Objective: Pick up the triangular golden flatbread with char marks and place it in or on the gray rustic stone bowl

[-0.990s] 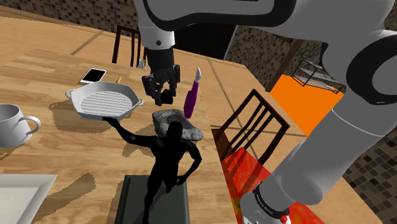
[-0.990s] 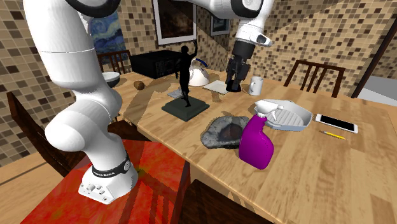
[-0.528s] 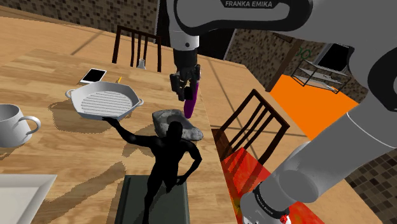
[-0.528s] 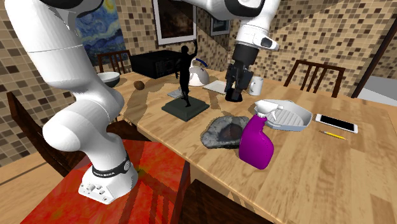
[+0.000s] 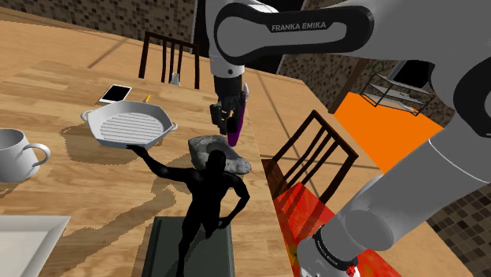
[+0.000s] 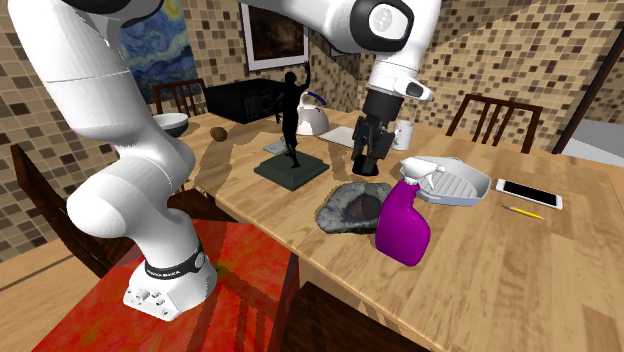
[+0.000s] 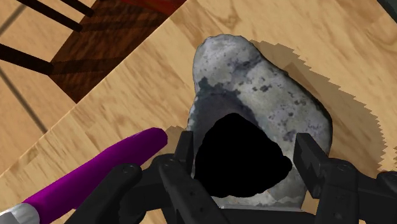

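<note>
The flatbread (image 7: 236, 167) is drawn as a flat, all-black piece, and my gripper (image 7: 245, 147) is shut on it, one finger at each side. Directly beneath it lies the grey, speckled stone bowl (image 7: 254, 83) on the wooden table. In the shoulder view the gripper (image 5: 224, 120) hangs a little above the bowl (image 5: 211, 146), just by the purple spray bottle (image 5: 238, 122). From the second exterior view the gripper (image 6: 368, 163) points down over the bowl's (image 6: 345, 208) far rim.
The purple spray bottle (image 6: 403, 228) stands right beside the bowl. A white ridged pan (image 5: 130, 126), a phone (image 5: 116, 94) and a mug (image 5: 17, 151) lie toward the shoulder view's left. A black statue (image 5: 209, 197) stands close in front of the bowl. The table edge and a chair (image 5: 311, 157) are close by.
The gripper has swung toward the shoulder view's right, from beside the pan to over the bowl, turning and sinking a little, with the black piece still held.
</note>
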